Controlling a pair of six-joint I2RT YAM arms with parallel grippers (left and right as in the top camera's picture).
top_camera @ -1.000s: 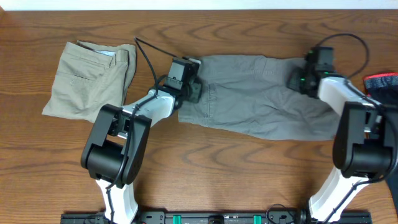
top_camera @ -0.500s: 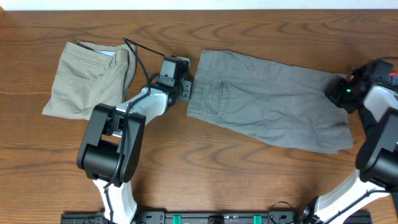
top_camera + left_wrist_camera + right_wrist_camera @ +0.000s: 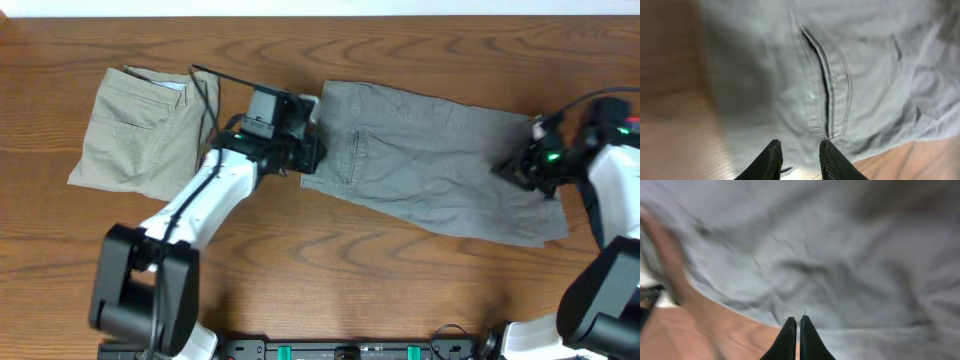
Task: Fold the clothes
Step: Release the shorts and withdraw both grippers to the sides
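The clothes, a pair of wrinkled grey shorts (image 3: 430, 170), lie spread flat across the middle of the table, waistband to the left. My left gripper (image 3: 308, 156) sits at the waistband edge. In the left wrist view this gripper (image 3: 799, 149) is open just above the cloth (image 3: 865, 75) near a pocket slit, with nothing between its fingers (image 3: 772, 152). My right gripper (image 3: 512, 172) hovers over the leg end on the right. Seen from the right wrist, it (image 3: 797, 322) is shut, over grey cloth (image 3: 840, 255) near its hem.
Beige shorts (image 3: 145, 125) lie folded at the far left, close behind my left arm. A bit of red cloth (image 3: 631, 126) shows at the right edge. Bare wooden table (image 3: 330, 280) runs along the front.
The grey shorts were drawn out to the right and now lie longer and flatter. My left gripper opened and let go of the waistband. The right gripper swung right, then came back left.
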